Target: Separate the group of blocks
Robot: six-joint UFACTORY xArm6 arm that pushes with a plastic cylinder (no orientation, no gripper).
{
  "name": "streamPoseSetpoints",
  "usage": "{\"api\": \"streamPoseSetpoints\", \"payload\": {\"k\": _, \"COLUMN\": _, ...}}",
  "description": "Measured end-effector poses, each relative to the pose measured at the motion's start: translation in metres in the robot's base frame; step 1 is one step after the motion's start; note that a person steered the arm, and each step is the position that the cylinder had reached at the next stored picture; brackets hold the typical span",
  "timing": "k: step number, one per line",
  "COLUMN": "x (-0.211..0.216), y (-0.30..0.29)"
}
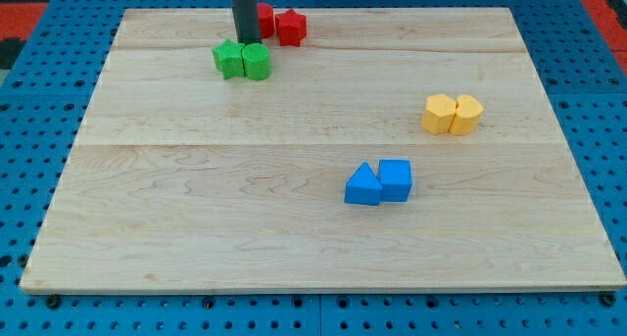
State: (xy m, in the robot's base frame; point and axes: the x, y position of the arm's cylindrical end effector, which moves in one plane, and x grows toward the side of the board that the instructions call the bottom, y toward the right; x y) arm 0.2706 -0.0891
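Observation:
My tip [246, 40] is at the view's top, just above the two green blocks and left of the red ones. A green star block [229, 59] touches a green rounded block [257, 61]. A red star block [290, 26] sits at the tip's right, and a second red block [265, 21] is partly hidden behind the rod. Two yellow blocks [440, 114] [467, 114] touch each other at the view's right. A blue triangular block [363, 185] touches a blue cube [397, 178] near the middle right.
The wooden board [196, 209] lies on a blue pegboard surface [29, 307]. The red and green blocks are close to the board's top edge.

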Motion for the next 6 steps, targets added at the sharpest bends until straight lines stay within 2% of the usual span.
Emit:
{"api": "streamPoseSetpoints", "payload": {"k": 2, "x": 0.0, "y": -0.045}}
{"api": "streamPoseSetpoints", "payload": {"k": 3, "x": -0.011, "y": -0.014}}
{"api": "streamPoseSetpoints", "payload": {"k": 6, "x": 0.009, "y": 0.041}}
